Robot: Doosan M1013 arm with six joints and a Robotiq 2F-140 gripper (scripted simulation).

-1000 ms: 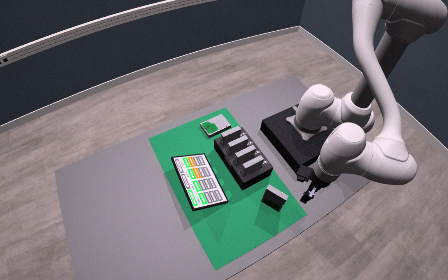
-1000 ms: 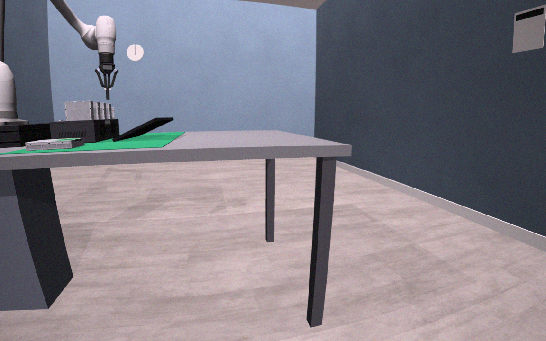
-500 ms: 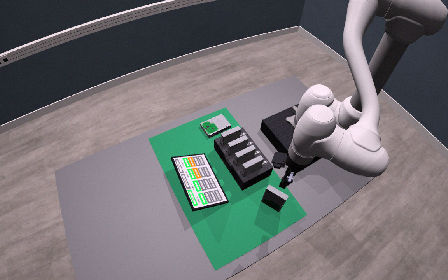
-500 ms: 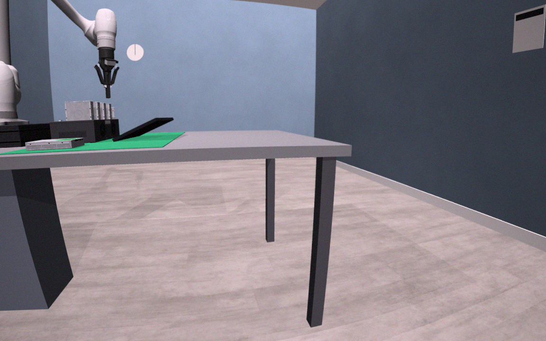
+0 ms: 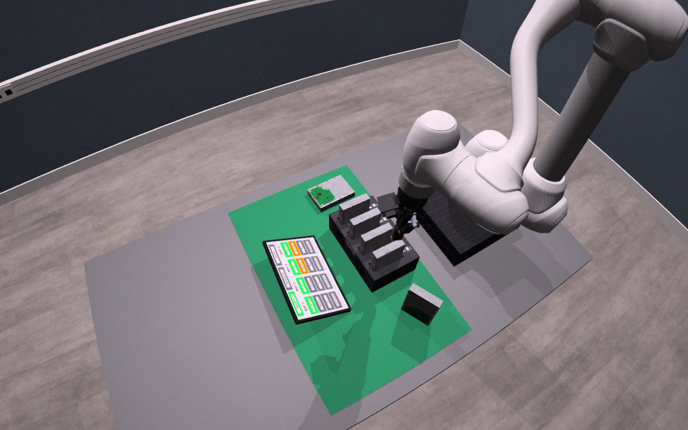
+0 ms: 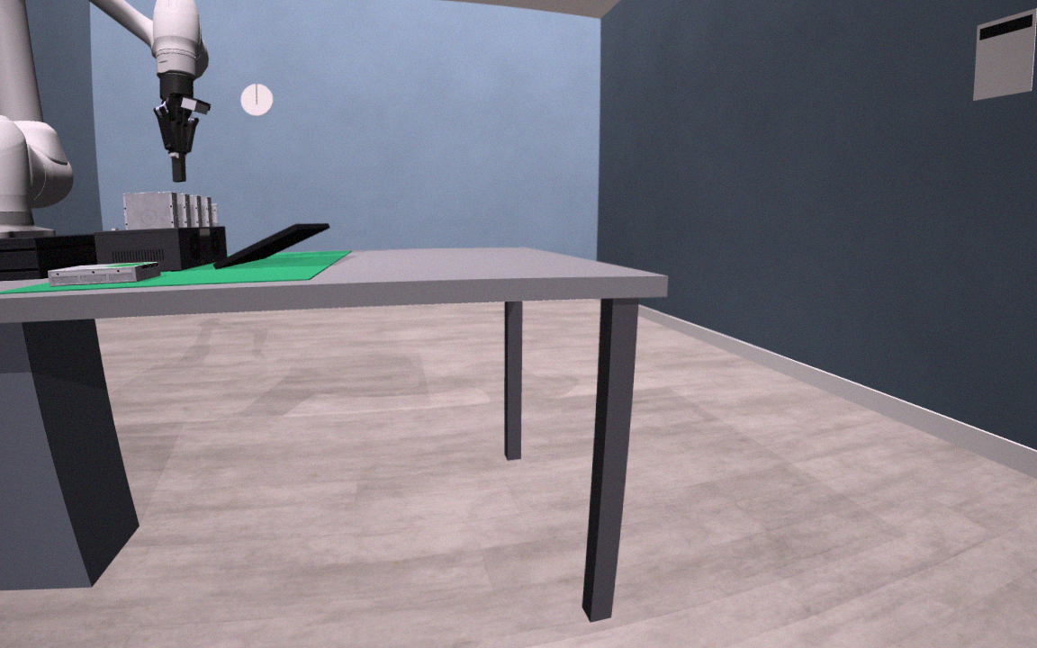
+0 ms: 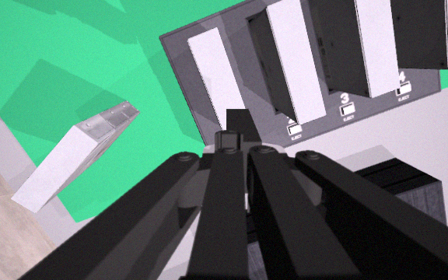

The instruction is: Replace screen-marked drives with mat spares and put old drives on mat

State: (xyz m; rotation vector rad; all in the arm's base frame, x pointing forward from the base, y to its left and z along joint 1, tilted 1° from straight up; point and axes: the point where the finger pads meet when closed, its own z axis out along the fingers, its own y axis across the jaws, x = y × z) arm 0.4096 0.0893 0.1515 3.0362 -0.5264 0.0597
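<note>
The black dock (image 5: pixel 369 279) (image 6: pixel 137 251) (image 7: pixel 183 64) stands on the green mat (image 5: pixel 252 219) with four drives upright in its bays. My gripper (image 5: pixel 396 235) (image 6: pixel 178 170) (image 7: pixel 236 127) is shut and empty, above the dock near the eject-button side. In the wrist view its tip overlaps the end of the outermost drive (image 7: pixel 216 70). One loose drive (image 5: pixel 330 191) (image 6: pixel 103 274) lies flat, circuit board up. Another loose drive (image 5: pixel 422 304) (image 7: pixel 53 169) stands upright on the mat. The screen (image 5: pixel 306 278) (image 6: pixel 272 244) shows orange cells in its two upper rows; the labels are too small to read.
The black robot base (image 5: pixel 458 251) (image 7: pixel 399 176) is beside the dock. The tilted screen is on the dock's other side. The standing loose drive is near the mat's edge, and the arm extends over the dock's button side.
</note>
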